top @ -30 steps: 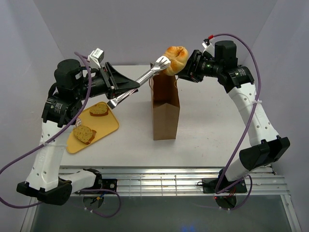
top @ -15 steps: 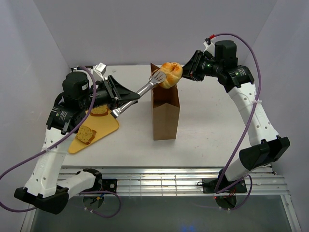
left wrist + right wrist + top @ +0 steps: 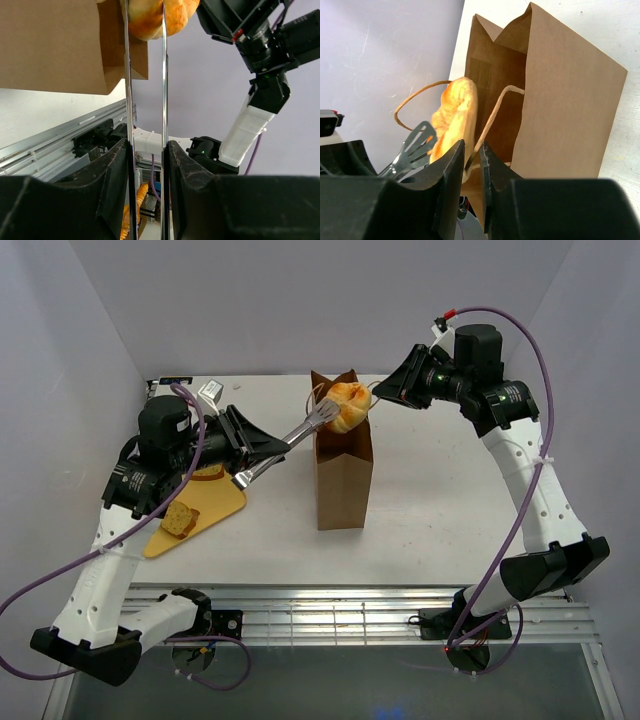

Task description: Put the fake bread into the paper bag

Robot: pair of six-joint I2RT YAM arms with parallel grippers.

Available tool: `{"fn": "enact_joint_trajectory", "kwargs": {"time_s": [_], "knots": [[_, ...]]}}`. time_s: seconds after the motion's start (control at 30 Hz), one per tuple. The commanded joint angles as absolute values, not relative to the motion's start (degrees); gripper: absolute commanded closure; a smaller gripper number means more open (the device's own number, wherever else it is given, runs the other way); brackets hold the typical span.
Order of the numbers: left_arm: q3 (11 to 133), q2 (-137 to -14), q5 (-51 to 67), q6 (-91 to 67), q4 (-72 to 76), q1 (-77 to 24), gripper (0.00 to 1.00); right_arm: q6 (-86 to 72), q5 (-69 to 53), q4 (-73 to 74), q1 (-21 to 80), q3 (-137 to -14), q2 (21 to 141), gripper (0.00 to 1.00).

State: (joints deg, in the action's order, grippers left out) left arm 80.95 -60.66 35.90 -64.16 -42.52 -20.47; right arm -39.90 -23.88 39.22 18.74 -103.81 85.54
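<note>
The brown paper bag (image 3: 343,475) stands upright mid-table, mouth open. My left gripper (image 3: 245,445) is shut on metal tongs (image 3: 295,433). The tongs pinch a round orange-brown bun (image 3: 345,405) right at the bag's mouth. In the left wrist view the tong blades (image 3: 163,75) run up from my left gripper (image 3: 148,145) to the bun (image 3: 155,17) beside the bag (image 3: 55,45). My right gripper (image 3: 385,392) is shut on a thin bag handle (image 3: 495,115), holding it up. The right wrist view shows the right gripper (image 3: 471,147), bun (image 3: 455,117), tongs (image 3: 412,147) and bag (image 3: 565,100).
A flat yellow tray (image 3: 222,505) lies left of the bag, partly under my left arm. It holds two bread slices, one (image 3: 208,472) at the back and one (image 3: 180,519) nearer. Pale walls close in on three sides. A metal rail (image 3: 330,615) runs along the near edge.
My left arm has lowered the tongs and bun from above the bag down to its mouth. My right gripper has shifted slightly right and up with the handle.
</note>
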Motion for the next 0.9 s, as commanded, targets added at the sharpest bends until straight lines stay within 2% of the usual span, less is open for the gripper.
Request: {"fn": "enact_joint_trajectory", "kwargs": {"time_s": [0.0, 0.33, 0.87], "knots": [[80.1, -58.6, 35.2, -62.9, -41.8, -20.7, 0.62, -38.9, -23.5, 38.9, 18.5, -106.4, 83.6, 0.75], [82.8, -60.1, 34.3, -60.7, -44.4, -20.7, 0.49, -38.5, -25.3, 38.8, 18.5, -106.8, 83.8, 0.75], [84.6, -60.2, 34.2, -60.0, -45.7, -20.7, 0.46, -37.9, -25.7, 38.8, 18.5, -106.7, 83.8, 0.75]]}}
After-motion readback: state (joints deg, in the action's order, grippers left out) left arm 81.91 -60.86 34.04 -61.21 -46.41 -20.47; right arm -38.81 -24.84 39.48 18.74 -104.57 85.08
